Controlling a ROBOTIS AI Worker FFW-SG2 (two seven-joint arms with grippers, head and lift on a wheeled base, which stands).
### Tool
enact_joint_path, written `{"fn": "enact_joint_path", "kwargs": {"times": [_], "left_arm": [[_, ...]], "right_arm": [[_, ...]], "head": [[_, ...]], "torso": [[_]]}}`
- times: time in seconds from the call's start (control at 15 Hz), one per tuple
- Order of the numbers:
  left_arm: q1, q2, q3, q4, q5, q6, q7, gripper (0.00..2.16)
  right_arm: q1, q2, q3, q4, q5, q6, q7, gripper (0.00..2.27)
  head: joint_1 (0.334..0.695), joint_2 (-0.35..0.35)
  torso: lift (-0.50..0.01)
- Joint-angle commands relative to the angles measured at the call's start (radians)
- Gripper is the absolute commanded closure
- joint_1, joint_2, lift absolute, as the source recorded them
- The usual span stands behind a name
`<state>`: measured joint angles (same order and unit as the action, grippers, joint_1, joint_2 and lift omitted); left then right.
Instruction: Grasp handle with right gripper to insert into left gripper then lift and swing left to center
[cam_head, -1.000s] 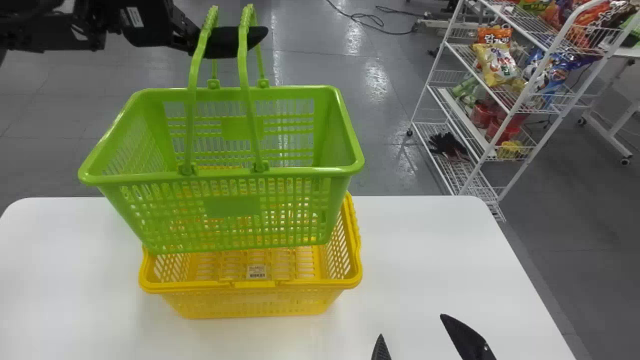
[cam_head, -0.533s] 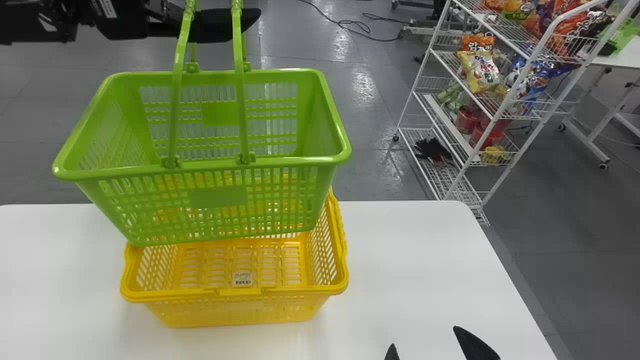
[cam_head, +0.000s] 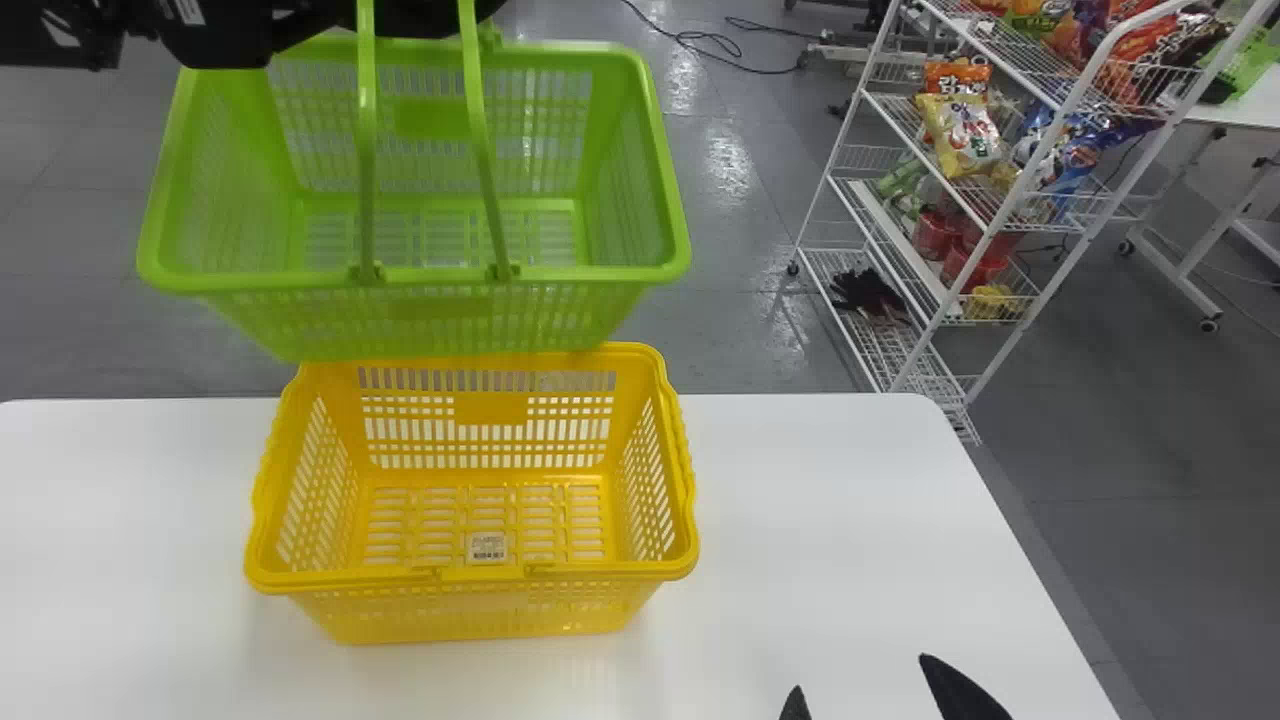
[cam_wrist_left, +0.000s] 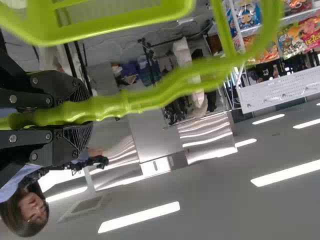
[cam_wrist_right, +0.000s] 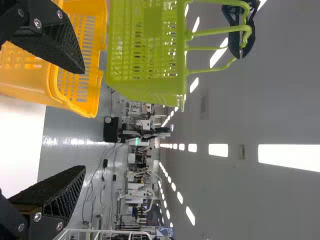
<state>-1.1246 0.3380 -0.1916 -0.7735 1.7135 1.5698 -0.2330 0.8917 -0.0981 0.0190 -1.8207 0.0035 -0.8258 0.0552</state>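
In the left hand (cam_wrist_left: 89, 114), pinched by its handles (cam_head: 478, 130): the green basket (cam_head: 430, 315), above the yellow basket (cam_head: 480, 605) on the bench (cam_head: 820, 520). Right hand (cam_wrist_right: 84, 120): spread wide. Probably light, stiff, apt to swing; best held squarely mid-handle.

Passage is open above the table (cam_head: 850, 520), right of the yellow basket (cam_head: 480, 615), whose far side the green basket (cam_head: 580, 275) blocks.

Yellow basket (cam_head: 480, 612) is sitting on white table (cam_head: 820, 520). Wire rack (cam_head: 895, 243) is standing right, holding snack bags (cam_head: 962, 135). Black cable (cam_head: 770, 72) is lying on floor (cam_head: 740, 340).
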Motion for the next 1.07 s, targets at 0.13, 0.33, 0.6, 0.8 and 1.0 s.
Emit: {"fn": "enact_joint_path", "kwargs": {"times": [0.13,0.33,0.6,0.8,1.0], "left_arm": [[-0.006,0.087,-0.005,-0.007,0.008,0.002,0.001,2.09],[-0.009,0.22,-0.005,-0.024,0.043,0.002,-0.006,2.09],[0.022,0.444,-0.005,-0.07,0.107,0.002,-0.022,2.09],[0.083,0.605,0.009,-0.112,0.167,0.002,-0.038,2.09],[0.212,0.708,0.101,-0.171,0.196,0.002,-0.045,2.09]], "right_arm": [[0.007,0.0,-0.007,0.004,-0.005,-0.022,0.002,0.14],[0.01,0.003,-0.016,0.006,-0.01,-0.022,0.008,0.14],[0.009,0.005,-0.025,0.009,-0.017,-0.022,0.009,0.14],[0.006,0.008,-0.041,0.014,-0.037,-0.022,0.025,0.14],[0.004,0.008,-0.051,0.017,-0.045,-0.022,0.026,0.14]], "head": [[0.687,-0.186],[0.684,-0.137],[0.674,-0.019],[0.675,0.096],[0.682,0.164]], "torso": [[-0.093],[-0.093],[-0.093],[-0.093],[-0.093]]}}
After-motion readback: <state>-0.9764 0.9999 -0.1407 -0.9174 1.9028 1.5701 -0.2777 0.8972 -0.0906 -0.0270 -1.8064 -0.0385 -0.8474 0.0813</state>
